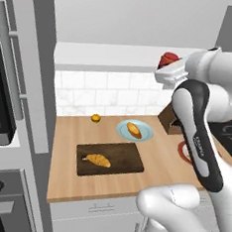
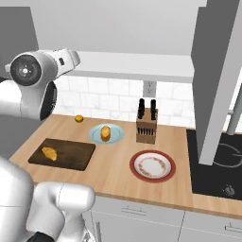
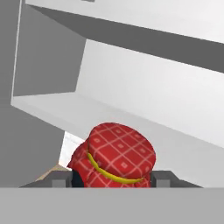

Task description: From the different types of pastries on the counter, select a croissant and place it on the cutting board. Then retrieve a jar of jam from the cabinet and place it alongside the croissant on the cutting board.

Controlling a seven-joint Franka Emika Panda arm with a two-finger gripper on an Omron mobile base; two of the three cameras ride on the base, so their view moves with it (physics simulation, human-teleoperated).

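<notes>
The jar of jam (image 3: 117, 156), red checked cloth top with a yellow band, sits between my two fingertips (image 3: 59, 178), and my gripper (image 3: 111, 179) is shut on it. It hangs just in front of the cabinet's white shelf board (image 3: 48, 107). From the left base view the jar (image 1: 169, 58) shows red at the shelf edge (image 1: 108, 56), with my gripper (image 1: 165, 65) raised there. Down on the counter (image 1: 71, 134) the croissant (image 1: 99, 160) lies on the dark cutting board (image 1: 128, 164). The right base view has the croissant (image 2: 49, 153) on the board's (image 2: 73, 155) left half.
A plump bun on a pale blue plate (image 1: 135, 130) and a small orange fruit (image 1: 95, 118) lie behind the board. A knife block (image 2: 146, 125), a red-rimmed plate (image 2: 152, 166) and a black cooktop (image 2: 222, 163) stand to the right. An oven column (image 1: 7, 128) is at the left.
</notes>
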